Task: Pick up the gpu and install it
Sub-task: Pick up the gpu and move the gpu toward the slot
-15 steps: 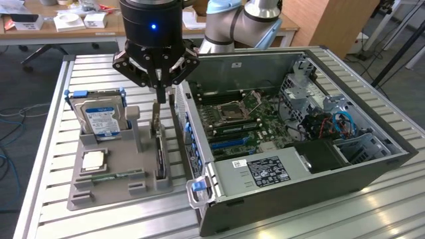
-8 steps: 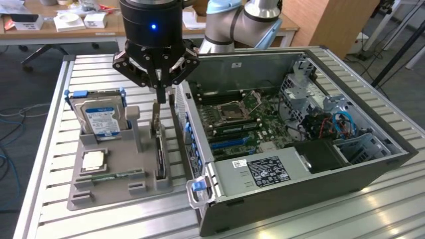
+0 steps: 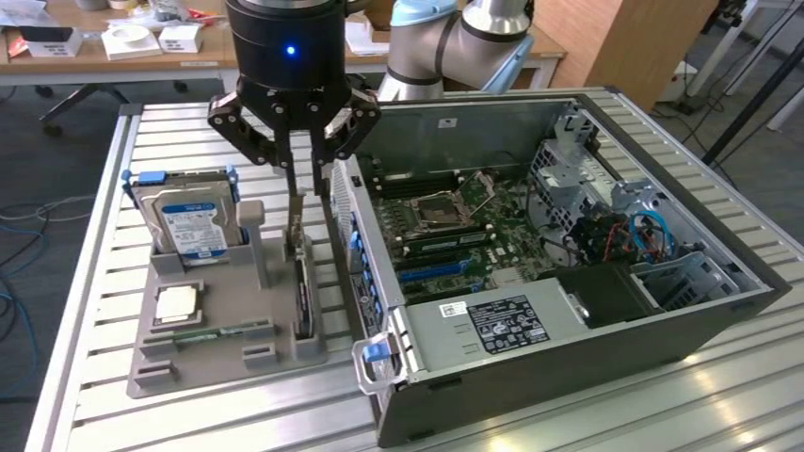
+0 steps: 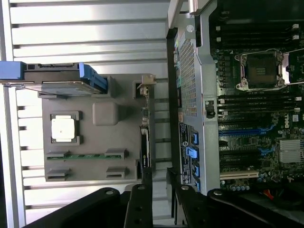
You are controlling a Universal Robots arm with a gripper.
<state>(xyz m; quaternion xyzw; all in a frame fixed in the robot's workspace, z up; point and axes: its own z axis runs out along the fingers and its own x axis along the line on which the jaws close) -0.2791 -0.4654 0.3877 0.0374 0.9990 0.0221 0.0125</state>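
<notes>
Gripper (image 4: 159, 171) sits closest in the wrist view: black linkages, jaws spread apart w/ a clear gap, nothing clamped. In the exterior view it hangs straight down over the far end of the gpu (image 4: 145, 145), fingertips about level w/ the top of the card's bracket (image 3: 297, 212); can't tell if either finger touches it. The gpu stands on edge in a slot at the side of the grey holder tray (image 3: 251, 363) nearest the PC case (image 3: 566, 377). Its long axis runs from far to near in the exterior view, parallel to the case's rear wall, w/ the bracket end farthest away and upright. The case wall is just beside the slot on the exterior view's right, and an upright tray post (image 3: 256, 235) is close on the exterior view's left, so it's a narrow lane. Also on the tray: hard drive (image 3: 188, 221) on edge w/ blue label, CPU chip (image 3: 176, 303) lying flat, memory stick (image 3: 220, 331) standing on edge near it. The case lies w/ its side off, motherboard (image 3: 440, 226) and PSU (image 3: 503, 320) exposed. Everything is on a slatted metal table (image 3: 88, 282).
</notes>
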